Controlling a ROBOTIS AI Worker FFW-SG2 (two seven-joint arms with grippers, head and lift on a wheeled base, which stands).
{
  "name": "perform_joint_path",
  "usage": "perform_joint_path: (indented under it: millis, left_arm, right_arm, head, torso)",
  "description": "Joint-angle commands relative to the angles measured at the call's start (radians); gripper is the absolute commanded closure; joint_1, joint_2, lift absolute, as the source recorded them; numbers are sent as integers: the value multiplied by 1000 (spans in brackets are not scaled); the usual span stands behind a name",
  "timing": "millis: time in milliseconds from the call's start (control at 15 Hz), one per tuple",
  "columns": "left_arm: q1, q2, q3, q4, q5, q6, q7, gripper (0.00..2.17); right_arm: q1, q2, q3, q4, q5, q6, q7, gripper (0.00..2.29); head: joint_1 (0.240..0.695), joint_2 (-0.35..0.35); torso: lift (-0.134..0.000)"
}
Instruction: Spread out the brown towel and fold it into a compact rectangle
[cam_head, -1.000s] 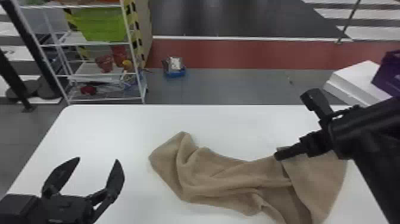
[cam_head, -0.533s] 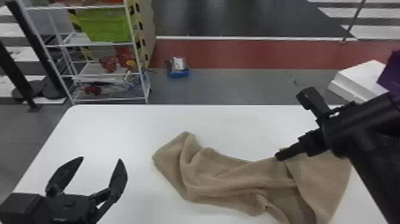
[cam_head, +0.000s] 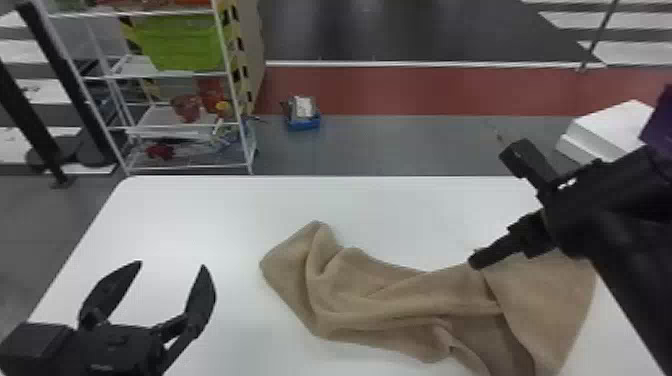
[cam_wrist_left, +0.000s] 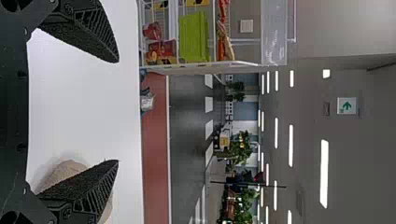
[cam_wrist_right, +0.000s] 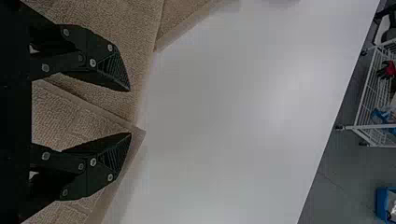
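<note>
The brown towel (cam_head: 380, 295) lies crumpled on the white table (cam_head: 200, 215), its right part spread flatter with an edge folded over. My left gripper (cam_head: 170, 267) is open above the table, left of the towel and apart from it. In the left wrist view that gripper (cam_wrist_left: 116, 112) has nothing between its fingers, and part of the towel (cam_wrist_left: 63, 172) shows behind one of them. Over the towel's right part is my right gripper (cam_head: 475, 260). In the right wrist view its fingers are apart, and the gripper (cam_wrist_right: 130, 112) stands over the towel (cam_wrist_right: 112, 23) near a corner.
Behind the table at the left stands a white wire shelf (cam_head: 185, 125) with a green bin (cam_head: 180, 42). A blue box (cam_head: 302, 122) lies on the floor beyond the table's back edge. White boxes (cam_head: 605, 127) are at the back right.
The head view has shifted slightly, so everything sits a little farther right in it. The towel's shape and my left gripper look otherwise unchanged, while my right gripper has closed a little and shifted slightly.
</note>
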Motion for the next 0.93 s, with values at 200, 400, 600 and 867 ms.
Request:
perform_joint_path:
  millis: [200,400,600,867]
  left_arm:
    - [-1,-3,2,1,1,0,-2,124]
    - [-4,-3,2,4,1,0,-3,124]
    - [-5,-3,2,5,1,0,-2,124]
    - [-7,-3,2,10,1,0,-2,124]
  right_arm:
    - [3,-31,3,-4,49,-27,53,643]
    - [6,-25,22,2,70,-40,53,643]
    - [0,-3,34,34,78,-67,38,643]
    - [-12,12,54,60,102,-80,36,650]
  head:
    - [695,0]
    - [695,-13]
    - [695,-11]
    - [695,3]
  torso:
    - [-124]
    - [-124]
    - [-124]
    - [-124]
